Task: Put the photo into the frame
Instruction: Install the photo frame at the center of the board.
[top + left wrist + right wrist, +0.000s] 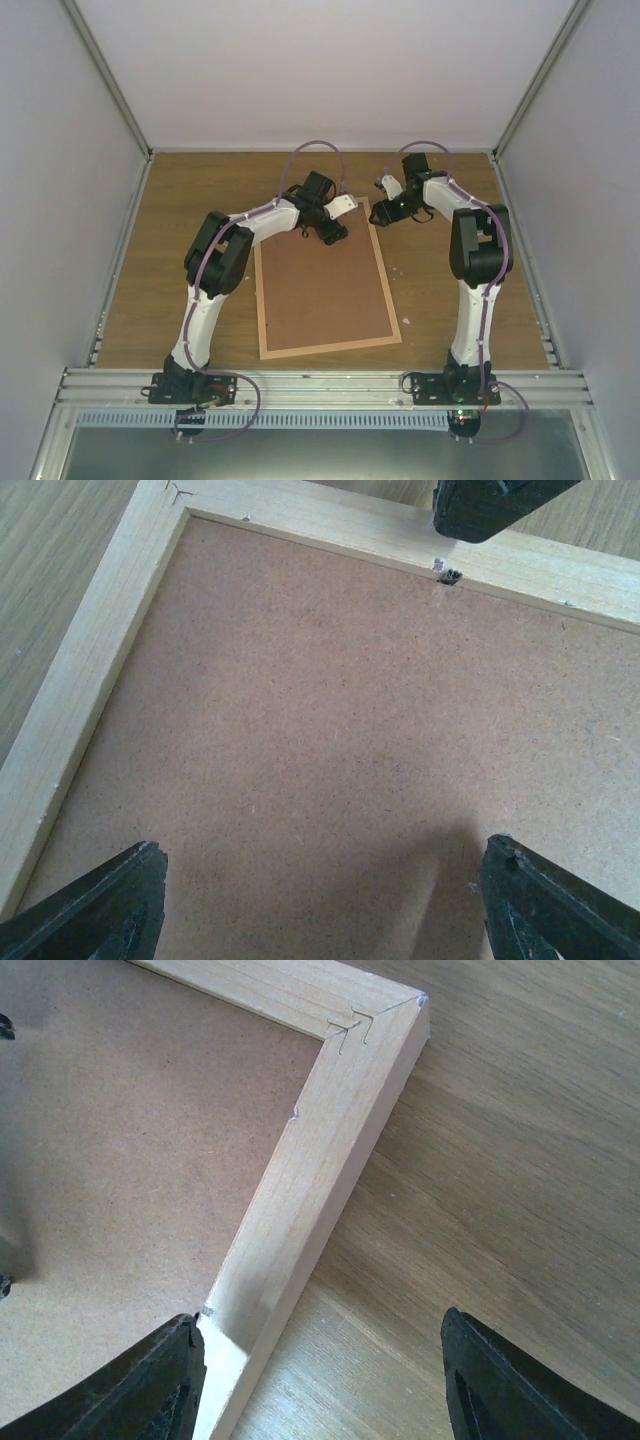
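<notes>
Two empty, wide open: left tool (pixel 320 875), right tool (pixel 320 1350) | frame (pixel 88 705) — pale wood, brown fibreboard (pixel 340 720)

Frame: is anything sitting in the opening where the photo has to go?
Yes. The brown backing board fills the frame from rail to rail, lying flat inside it. It would probably have to come out first. The photo itself is not in any view.

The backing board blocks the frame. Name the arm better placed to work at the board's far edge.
Left, probably: the left gripper hangs open over the backing board, facing the small dark tab on the frame's right side rail. The right gripper, also open, straddles the side rail instead.
</notes>
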Robot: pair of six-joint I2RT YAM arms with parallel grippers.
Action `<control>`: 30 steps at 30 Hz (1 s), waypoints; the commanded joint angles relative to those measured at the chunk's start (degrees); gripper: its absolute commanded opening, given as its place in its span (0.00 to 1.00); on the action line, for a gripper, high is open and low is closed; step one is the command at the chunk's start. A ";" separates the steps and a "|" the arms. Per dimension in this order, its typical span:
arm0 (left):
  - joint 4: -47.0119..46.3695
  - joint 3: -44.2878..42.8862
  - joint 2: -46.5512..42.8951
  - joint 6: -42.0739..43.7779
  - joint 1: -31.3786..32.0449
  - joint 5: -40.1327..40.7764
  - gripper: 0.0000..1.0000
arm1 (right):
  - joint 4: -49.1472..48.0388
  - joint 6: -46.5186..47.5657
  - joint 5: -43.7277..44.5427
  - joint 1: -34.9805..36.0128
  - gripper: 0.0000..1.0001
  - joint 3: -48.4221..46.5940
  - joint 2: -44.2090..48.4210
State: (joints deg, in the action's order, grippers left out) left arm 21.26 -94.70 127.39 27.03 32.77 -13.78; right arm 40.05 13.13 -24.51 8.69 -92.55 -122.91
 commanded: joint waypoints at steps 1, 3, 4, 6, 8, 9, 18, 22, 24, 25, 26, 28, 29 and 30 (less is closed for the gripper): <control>0.54 2.13 2.29 1.02 1.26 3.21 0.85 | 0.55 0.38 -0.70 0.23 0.66 0.29 0.49; 0.52 2.15 2.33 1.01 1.30 3.15 0.85 | 0.55 0.36 -0.89 0.41 0.66 0.78 0.27; 0.47 2.12 2.32 0.97 1.32 3.17 0.85 | 0.51 0.47 -0.90 0.50 0.66 1.06 0.11; 0.47 2.15 2.42 0.92 1.38 3.29 0.85 | 0.51 0.66 -0.97 0.52 0.66 1.71 -0.15; 0.52 2.15 2.42 0.86 1.31 3.30 0.85 | 0.08 0.67 -0.74 0.54 0.66 2.35 -0.26; 0.54 2.14 2.41 0.84 1.32 3.19 0.85 | -0.11 0.65 -0.68 0.52 0.66 2.61 -0.23; 0.45 2.14 2.51 0.71 1.35 3.30 0.84 | -0.30 -0.83 -0.30 0.59 0.66 1.09 -1.89; 0.37 2.27 2.52 0.75 1.37 3.39 0.84 | 0.77 -2.11 -0.17 0.13 0.66 -1.36 -3.17; 0.37 2.23 2.64 0.68 1.34 3.35 0.85 | 2.13 -2.27 -0.28 0.19 0.66 -2.39 -4.37; 0.41 2.18 2.64 0.66 1.39 3.33 0.85 | 3.01 -2.28 -0.49 0.36 0.65 -2.83 -5.00; 0.37 2.15 2.72 0.67 1.35 3.32 0.84 | 3.93 -2.27 -0.73 0.55 0.66 -3.15 -5.64; 0.37 2.09 2.76 0.57 1.34 3.30 0.84 | 5.38 -2.16 -0.81 0.96 0.66 -3.23 -6.33; 0.29 2.06 2.73 0.57 1.37 3.28 0.84 | 5.80 -2.09 -0.60 1.10 0.66 -2.86 -6.37; 0.28 2.04 2.72 0.57 1.35 3.39 0.84 | 6.09 -1.87 -0.35 1.17 0.66 -2.43 -6.29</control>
State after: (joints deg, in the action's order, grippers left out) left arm 20.69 -94.59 127.39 27.00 33.10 -13.19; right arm 43.09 11.64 -26.06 8.86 -95.61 -126.15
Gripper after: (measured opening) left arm 0.846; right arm 0.656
